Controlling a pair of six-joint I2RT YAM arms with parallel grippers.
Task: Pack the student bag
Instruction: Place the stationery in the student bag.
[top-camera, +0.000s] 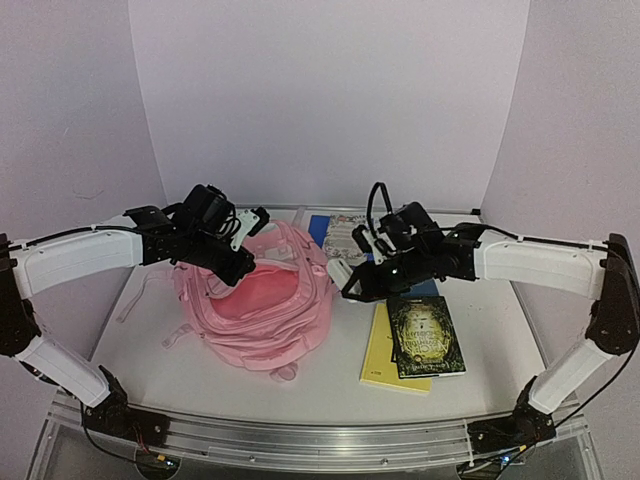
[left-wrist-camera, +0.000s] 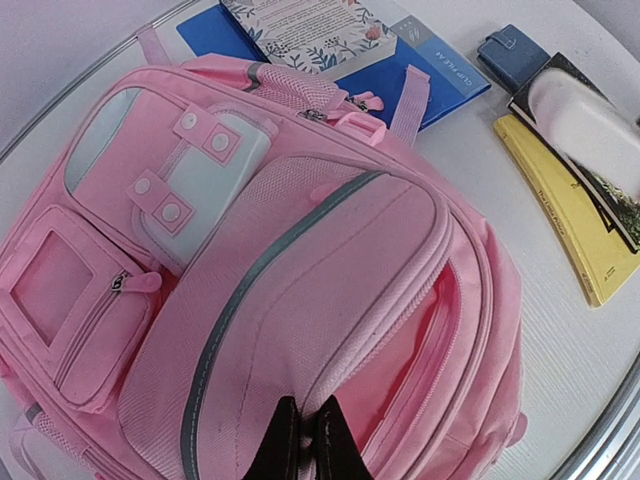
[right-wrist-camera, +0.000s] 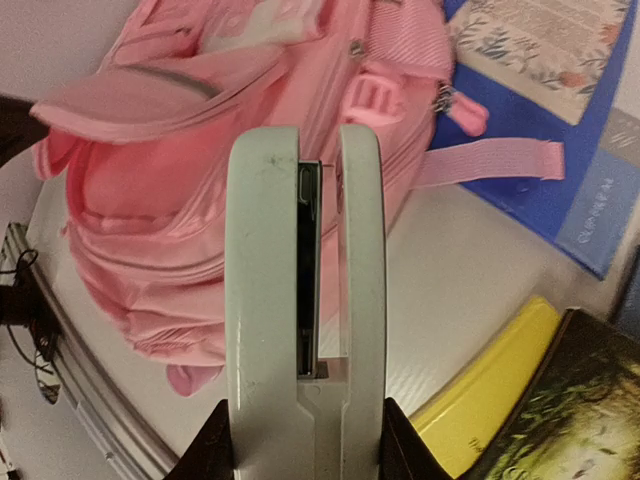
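The pink student bag (top-camera: 270, 322) lies on the table left of centre, its main compartment gaping open. My left gripper (top-camera: 236, 268) is shut on the rim of the bag's front flap (left-wrist-camera: 330, 300) and holds it up; its black fingertips (left-wrist-camera: 282, 445) pinch the zip edge. Just right of the bag my right gripper (top-camera: 358, 287) is shut on a pale stapler (right-wrist-camera: 305, 290). The stapler points toward the bag (right-wrist-camera: 150, 230) and hangs above the table beside it. From the left wrist view the stapler (left-wrist-camera: 578, 118) shows over the books.
A dark green-patterned book (top-camera: 427, 337) lies on a yellow book (top-camera: 383, 352) at the right. Behind the bag a floral book (top-camera: 347, 238) rests on a blue folder (top-camera: 322, 228). A small blue case (left-wrist-camera: 510, 55) sits near them. The table's metal front rail (top-camera: 320, 440) runs along the near edge.
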